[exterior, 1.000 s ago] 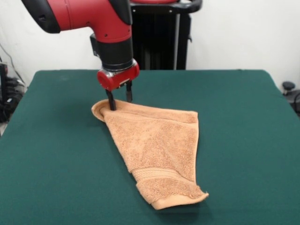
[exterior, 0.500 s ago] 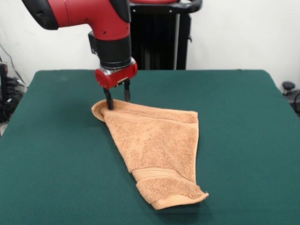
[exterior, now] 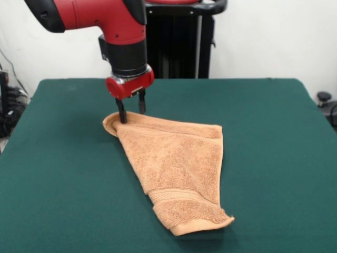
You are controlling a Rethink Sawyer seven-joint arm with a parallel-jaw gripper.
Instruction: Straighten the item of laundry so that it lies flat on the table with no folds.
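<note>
The orange-tan towel [exterior: 176, 166] lies on the green table [exterior: 274, 158] in a rough triangle. Its woven band and hemmed end are nearest the camera, and a curled corner points to the far left. The right side looks folded over. My gripper [exterior: 131, 112] hangs from the red arm directly over that far-left corner. Its two black fingers are apart, with the tips at the cloth's edge and nothing held between them.
The robot's black pedestal [exterior: 181, 39] stands behind the table's far edge. Cables and dark gear [exterior: 8, 108] sit off the left side, and a small dark object [exterior: 324, 97] off the right.
The gripper has risen slightly and shifted a little to the left over the towel's far corner. The towel has not moved.
</note>
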